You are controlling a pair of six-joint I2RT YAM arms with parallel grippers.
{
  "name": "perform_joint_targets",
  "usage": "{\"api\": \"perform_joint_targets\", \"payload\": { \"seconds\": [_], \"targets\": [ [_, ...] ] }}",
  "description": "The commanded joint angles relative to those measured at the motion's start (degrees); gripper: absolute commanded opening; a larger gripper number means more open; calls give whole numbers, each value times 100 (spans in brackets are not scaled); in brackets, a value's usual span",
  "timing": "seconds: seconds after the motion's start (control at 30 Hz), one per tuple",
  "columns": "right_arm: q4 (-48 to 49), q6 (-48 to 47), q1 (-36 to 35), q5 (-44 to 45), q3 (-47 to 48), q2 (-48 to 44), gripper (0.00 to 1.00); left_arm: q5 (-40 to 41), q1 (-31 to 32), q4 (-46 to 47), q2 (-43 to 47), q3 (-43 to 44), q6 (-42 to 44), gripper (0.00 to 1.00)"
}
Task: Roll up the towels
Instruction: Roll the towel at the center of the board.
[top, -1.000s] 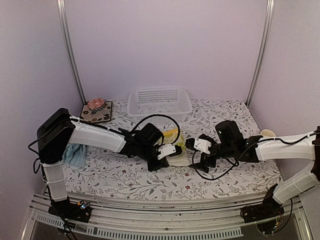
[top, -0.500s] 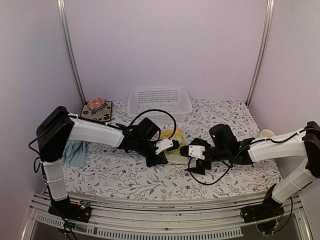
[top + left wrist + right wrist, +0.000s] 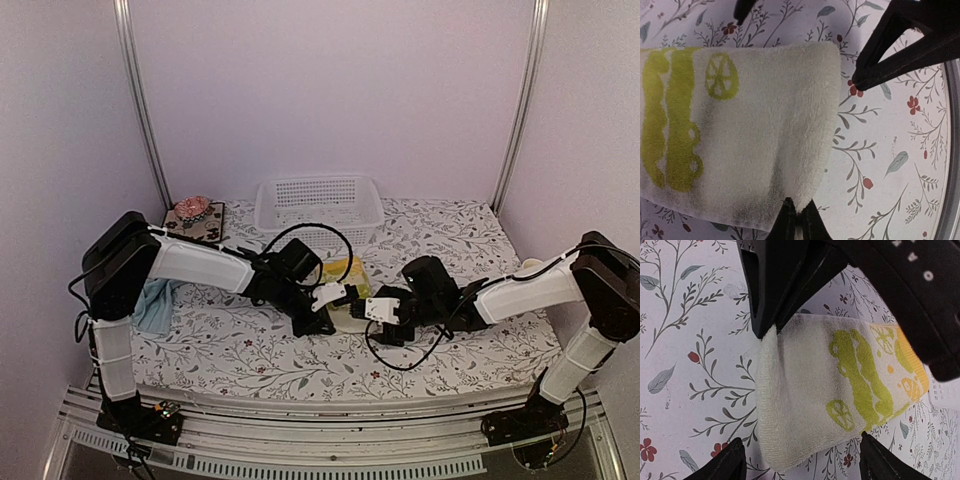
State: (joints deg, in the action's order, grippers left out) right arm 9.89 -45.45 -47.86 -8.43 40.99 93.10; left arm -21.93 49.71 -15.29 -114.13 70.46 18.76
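Top external view, entries left to right.

1. Pale blue towel point(image 3: 153, 308): bunched at the left edge of the desk point(image 3: 250, 350), beside the left arm's shoulder. Not rolled, and neither claw is near it.
2. Dark floral mat point(image 3: 207, 230): back left corner, with a small pink object on it. Not part of the job.
3. Left claw point(image 3: 797, 220): tips pressed together, pinching the edge of item 5 at one corner. The left wrist view shows the pile gathered between them.
4. White perforated basket point(image 3: 318, 205): against the back wall, just behind the work.
5. Yellow-green printed towel point(image 3: 347, 272): mid-desk in front of the basket, lying flat and folded. It is cream terry with a lime print, and no turn of a roll shows yet.
6. Right claw point(image 3: 805, 460): spread, one tip on either side of the same end of item 5, facing the left claw. It grips nothing.

Handling note (judgement): the step in hand looks like taking the towel's end at two points to start the first turn.
- The right claw should close on the edge level with the left one's hold.
- Both should then lift only slightly and turn the edge over together, keeping it square to the towel's length.
- An uneven hold would likely skew the roll into a cone.
- Soft terry will sag between the two holds, so the first turn should be tight and low.
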Motion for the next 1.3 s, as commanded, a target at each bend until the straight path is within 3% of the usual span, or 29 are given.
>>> {"api": "perform_joint_targets", "payload": {
  "seconds": [0.0,0.53,0.77,1.0,1.27],
  "targets": [
    [165,38,-136,140,162,146,77,-132,-87,-67,-53,111,-47,5],
    [429,-67,-319,512,3,473,77,-364,-156,249,92,-175,-269,5],
    [522,-35,-378,693,-8,628,71,-476,-203,272,86,-181,-296,5],
    [514,-17,-398,886,91,828,52,-526,-226,233,85,-181,-280,5],
    [132,113,-391,772,219,835,6,-441,-253,202,285,-157,-280,15]
  ]
}}
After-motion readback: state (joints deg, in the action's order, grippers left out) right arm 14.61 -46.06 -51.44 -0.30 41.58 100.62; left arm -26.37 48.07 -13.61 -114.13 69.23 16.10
